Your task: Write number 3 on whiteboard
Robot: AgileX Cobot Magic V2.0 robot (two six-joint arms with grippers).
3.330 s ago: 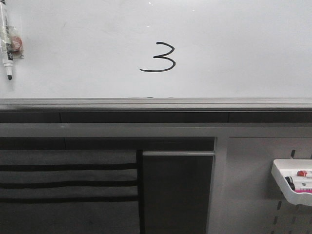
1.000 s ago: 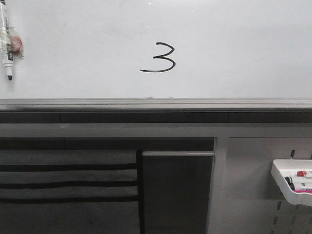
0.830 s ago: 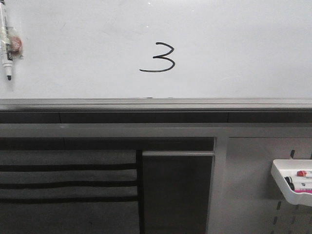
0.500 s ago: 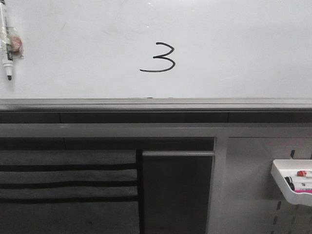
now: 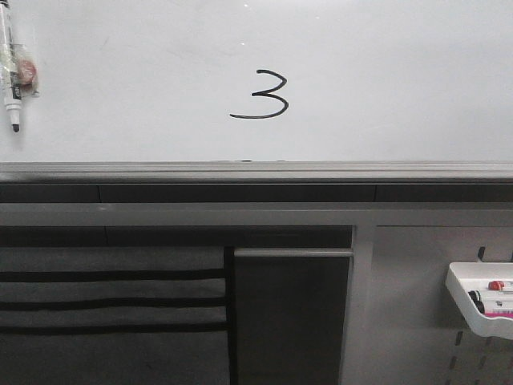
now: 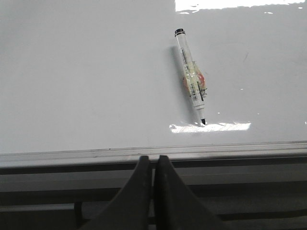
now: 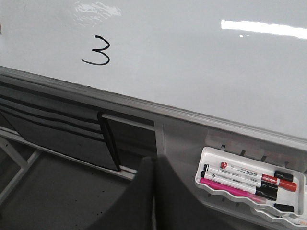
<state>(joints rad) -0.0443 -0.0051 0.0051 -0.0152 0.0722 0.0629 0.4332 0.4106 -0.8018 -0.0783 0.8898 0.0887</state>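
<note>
Whiteboard fills the upper part of the front view; grey rail along its lower edge. The number 3 sits near the board's middle, a little above the rail, thin black strokes with a long curved tail running left. Compared with the earlier front frames: digit unchanged in shape and place, no new strokes.

Marker is stuck to the board at far left, tip down, uncapped, with a taped wad on its barrel. It has stayed in place against the oldest frame.

White tray hangs on the pegboard at lower right, holding several markers; it sits at the same place in view as before.

Left gripper: fingers pressed together, nothing between them, below the rail, well apart from the marker.

Right gripper: likewise clenched and empty, beside the tray, far from the 3.
</note>
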